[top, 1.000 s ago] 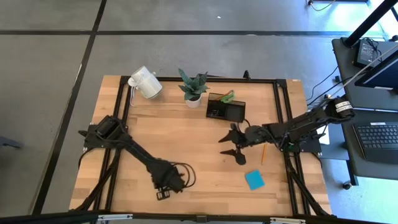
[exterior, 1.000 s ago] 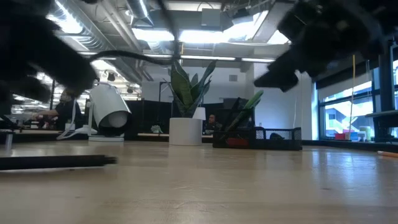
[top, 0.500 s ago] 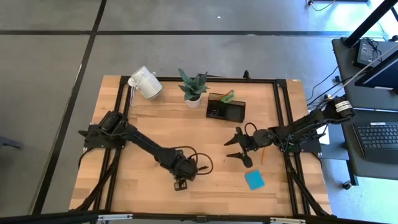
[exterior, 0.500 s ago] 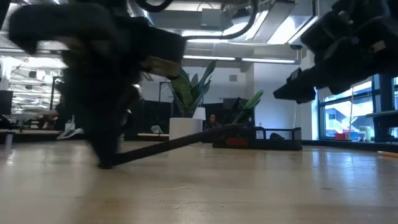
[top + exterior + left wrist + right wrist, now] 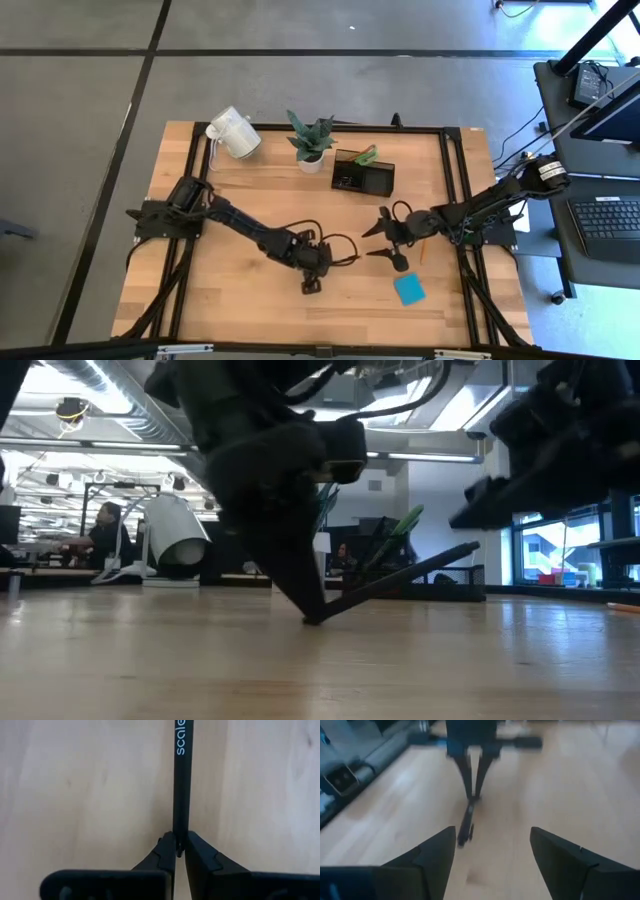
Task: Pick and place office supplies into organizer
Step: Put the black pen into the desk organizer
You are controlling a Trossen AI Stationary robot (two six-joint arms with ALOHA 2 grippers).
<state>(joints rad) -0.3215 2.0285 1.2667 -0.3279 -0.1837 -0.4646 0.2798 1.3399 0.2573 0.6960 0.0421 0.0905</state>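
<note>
Wooden tabletop (image 5: 250, 210) fills my high view, with grey floor around it and an office room behind it in the low view.

Nearest me lies one blue pad (image 5: 408, 289), flat on the wood at the near right and untouched. Just left of it, mid-table, my left gripper (image 5: 311, 283) has its fingers pressed together on the end of one black pen (image 5: 180, 780). The low view shows the pen slanting up from a tip that looks to rest on the wood, so I judge it barely lifted but already on its way to the right. A little farther and to the right, my right gripper (image 5: 385, 243) hangs over the wood with fingers spread and nothing between them, near the pen but apart from it. Beside that arm, one orange pencil (image 5: 423, 247) lies on the table.

Farthest back, the organizer (image 5: 363, 176) sits right of centre. It already holds something green (image 5: 366, 155) sticking up, which I take for the scissors, plus some small dark and reddish bits I cannot sort out. Left of it stand one plant (image 5: 311, 141) and one tilted lamp (image 5: 233, 133), neither of them mine to move.

My read: part of the job is done. Three pieces are plainly still out, the pen in hand, the pencil and the pad. I count two arms and one organizer.
</note>
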